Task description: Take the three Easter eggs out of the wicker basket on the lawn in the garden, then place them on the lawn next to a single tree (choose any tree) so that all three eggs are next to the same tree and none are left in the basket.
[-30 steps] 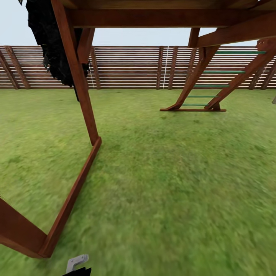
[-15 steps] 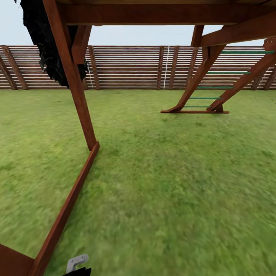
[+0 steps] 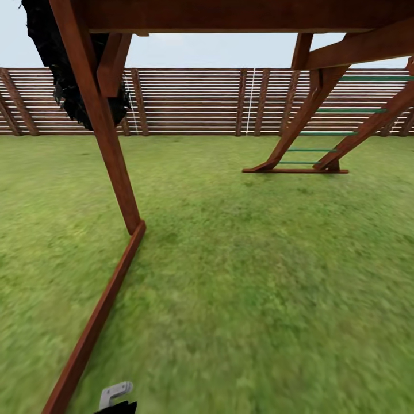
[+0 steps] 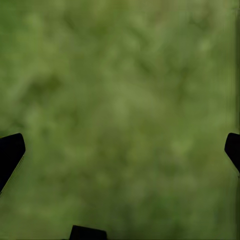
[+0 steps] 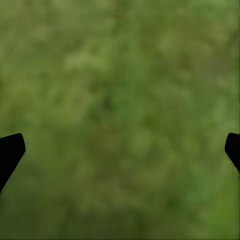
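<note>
Forward travel of the camera is evident: the sloping wooden post (image 3: 98,121) sits lower and further left than a second ago, and the wooden piece seen then at the near end of the ground rail has left view. Lawn (image 3: 247,270) spreads beneath a brown timber play frame, whose ground rail (image 3: 98,322) runs from the post's foot toward the robot. Beyond the post stand a green-runged ladder (image 3: 322,135) and the slatted fence (image 3: 190,100). Dark tree foliage (image 3: 63,75) hangs behind the post's top. Left gripper (image 4: 120,145) is spread wide over blurred grass, nothing between its tips. Right gripper (image 5: 120,145) likewise, wide apart and unladen.
</note>
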Motion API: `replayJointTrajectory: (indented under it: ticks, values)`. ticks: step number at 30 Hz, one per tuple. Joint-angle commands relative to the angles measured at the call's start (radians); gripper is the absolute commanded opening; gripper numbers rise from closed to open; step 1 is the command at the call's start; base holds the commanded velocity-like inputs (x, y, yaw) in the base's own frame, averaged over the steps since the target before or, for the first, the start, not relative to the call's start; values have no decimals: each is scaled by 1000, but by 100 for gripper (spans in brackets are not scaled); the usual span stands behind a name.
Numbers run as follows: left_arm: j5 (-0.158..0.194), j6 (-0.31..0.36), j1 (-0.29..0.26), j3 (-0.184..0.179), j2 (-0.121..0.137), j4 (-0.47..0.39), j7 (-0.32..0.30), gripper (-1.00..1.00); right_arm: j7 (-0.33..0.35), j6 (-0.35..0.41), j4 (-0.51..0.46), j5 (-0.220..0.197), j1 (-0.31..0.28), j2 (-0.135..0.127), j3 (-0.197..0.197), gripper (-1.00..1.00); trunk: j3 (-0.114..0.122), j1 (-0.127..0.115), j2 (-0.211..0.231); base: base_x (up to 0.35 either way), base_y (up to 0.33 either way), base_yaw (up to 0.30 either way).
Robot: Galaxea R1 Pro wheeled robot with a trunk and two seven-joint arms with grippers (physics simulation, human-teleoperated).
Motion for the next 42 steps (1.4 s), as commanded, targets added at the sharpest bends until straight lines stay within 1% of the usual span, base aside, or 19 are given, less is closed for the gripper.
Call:
replayJointTrajectory:
  ticks: [1,42]
  values:
    - [0,0,0,0,0,0,0,100,0,0,0,0,0,0,0,100,0,0,0,339,0,0]
    - [0,-1,0,0,0,0,0,100,-1,0,-1,-3,0,0,0,100,0,0,0,339,0,0]
